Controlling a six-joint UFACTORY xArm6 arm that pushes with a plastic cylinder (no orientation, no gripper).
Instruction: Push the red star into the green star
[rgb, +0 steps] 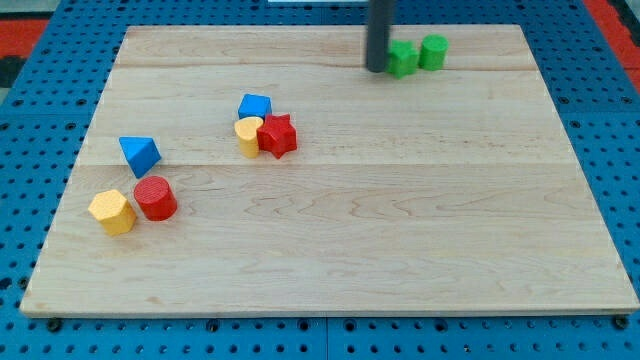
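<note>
A: Wooden board (400, 230), pale planks, lies on a blue pegboard bench (620, 140). Log my tip first.

B: Your tip (376, 69), the end of the dark rod, rests near the view's top edge, right of centre. It sits just beside the green star-shaped block (402, 58), on that block's left, and looks to be touching it or nearly so; contact cannot be confirmed.

A: Pincer state?

B: No pincer on this arm, only the rod, so nothing is released, clenched or grasped.

A: Neighbours of the green star?

B: 1 green cylinder block (433, 51), just to its right, close or touching.

A: Locate the red star-shaped block (278, 135).

B: Left of centre, well apart from your tip and from the green star. It touches a yellow rounded block (248, 134) on its left; a blue cube-like block (255, 105) sits just above those 2.

A: Remaining items?

B: 3 more at the view's left: a blue triangular block (139, 154), below it a red cylinder block (155, 197), touching a yellow hexagonal block (112, 211).
</note>
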